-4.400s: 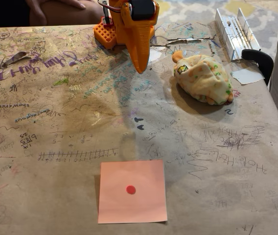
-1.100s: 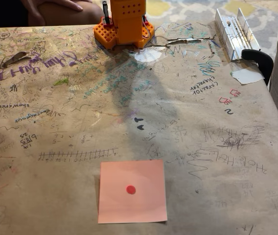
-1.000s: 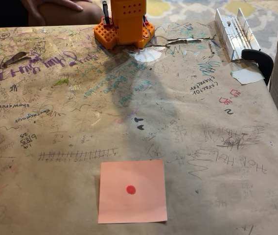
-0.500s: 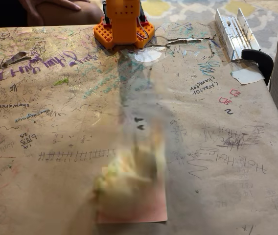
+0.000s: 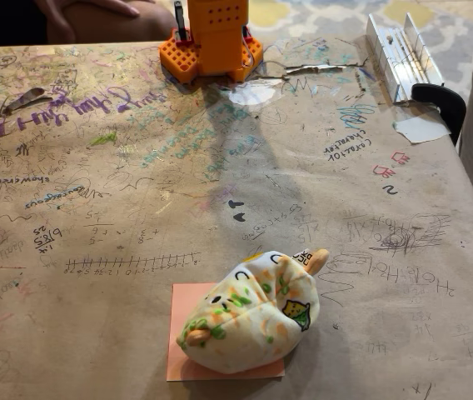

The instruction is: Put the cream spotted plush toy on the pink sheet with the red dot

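Soft lumpy cream plush toy with orange and green spots (image 5: pixel 249 321) resting on flat salmon-pink paper sheet (image 5: pixel 178 367), covering its centre. Likely light, squashy; best pinched mid-body. Tool state: not holding the toy; open or shut, cannot tell.

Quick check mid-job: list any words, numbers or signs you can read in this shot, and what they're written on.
"AT" in dark marker, upside-down, on the table's paper cover.
"2" on the paper cover.
Tally-like ruler line on the paper cover.
Other scribbles: "character", "courageous"; the rest mostly inverted or too scrawled to read.
Cream spotted plush toy, pink sheet: no readable text.
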Controlling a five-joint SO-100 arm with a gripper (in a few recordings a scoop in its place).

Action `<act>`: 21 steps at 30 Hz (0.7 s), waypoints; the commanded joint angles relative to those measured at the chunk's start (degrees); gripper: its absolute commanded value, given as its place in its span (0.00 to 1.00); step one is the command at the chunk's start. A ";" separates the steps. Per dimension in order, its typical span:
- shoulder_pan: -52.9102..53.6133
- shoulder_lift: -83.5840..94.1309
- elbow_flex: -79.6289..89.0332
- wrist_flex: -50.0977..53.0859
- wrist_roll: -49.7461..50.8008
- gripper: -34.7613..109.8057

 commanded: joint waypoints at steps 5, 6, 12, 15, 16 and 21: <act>0.09 14.41 31.64 -6.94 7.65 0.24; 1.41 15.12 33.57 -8.35 8.79 0.24; 9.23 20.30 39.64 -9.84 13.18 0.24; 9.84 27.77 45.35 -10.28 13.89 0.24; 9.93 32.08 47.55 -9.58 14.15 0.24; 10.72 42.63 50.54 -4.22 15.64 0.24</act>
